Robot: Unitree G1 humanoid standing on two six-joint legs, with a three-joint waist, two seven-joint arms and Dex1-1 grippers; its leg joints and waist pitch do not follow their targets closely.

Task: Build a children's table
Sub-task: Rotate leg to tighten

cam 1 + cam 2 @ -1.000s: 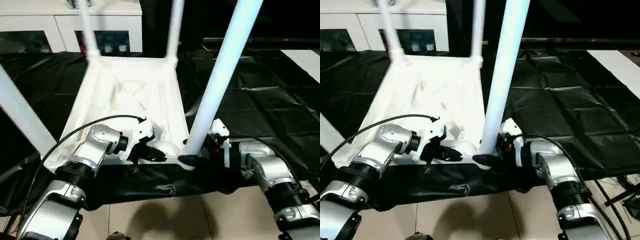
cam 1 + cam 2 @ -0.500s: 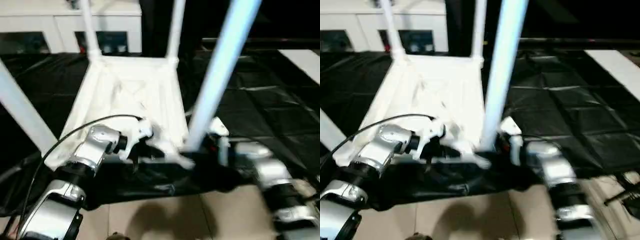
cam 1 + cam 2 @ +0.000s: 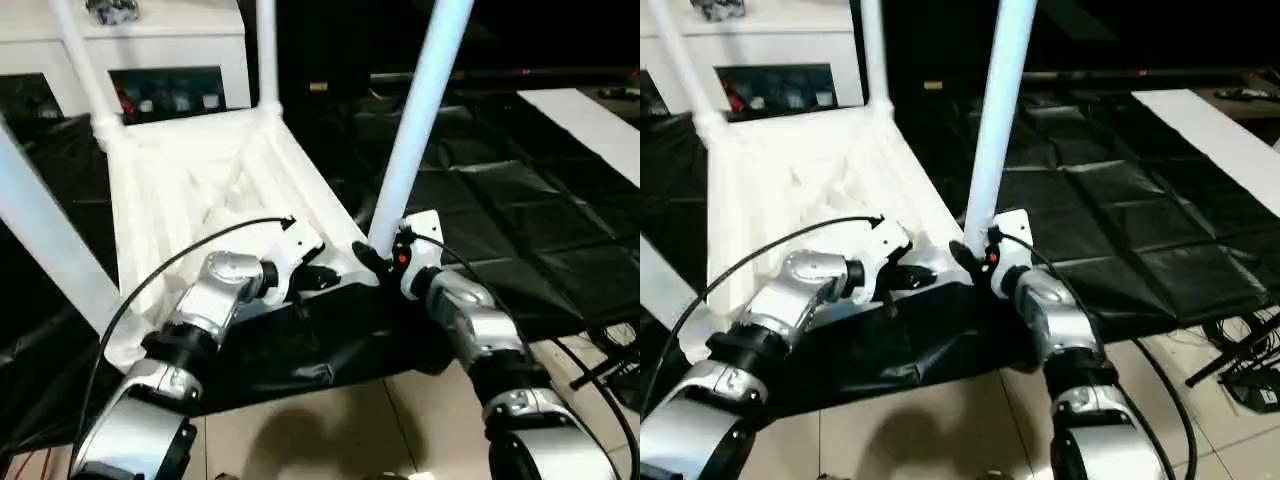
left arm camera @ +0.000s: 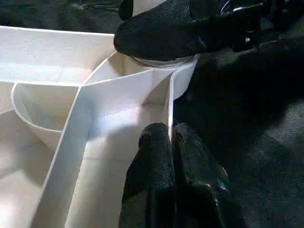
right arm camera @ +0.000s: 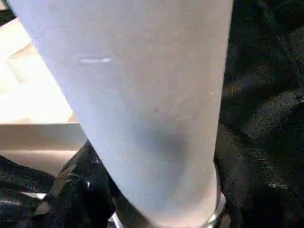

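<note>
while left gripper (image 3: 322, 279) fingers pinch the tabletop (image 3: 190, 190) rim to steady it, right gripper (image 3: 372, 262) fingers clamp the near-right leg (image 3: 415, 120) base, seating it.

White tabletop (image 3: 215, 185) upside down w/ ribbed underside up, four tapered legs (image 3: 417, 115) upright in corner sockets

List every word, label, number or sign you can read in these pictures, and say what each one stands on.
None can be read.
The tabletop, its legs and both grippers bear no print that shows.
Small coloured things behind the glass of the cabinet are too small to read.
</note>
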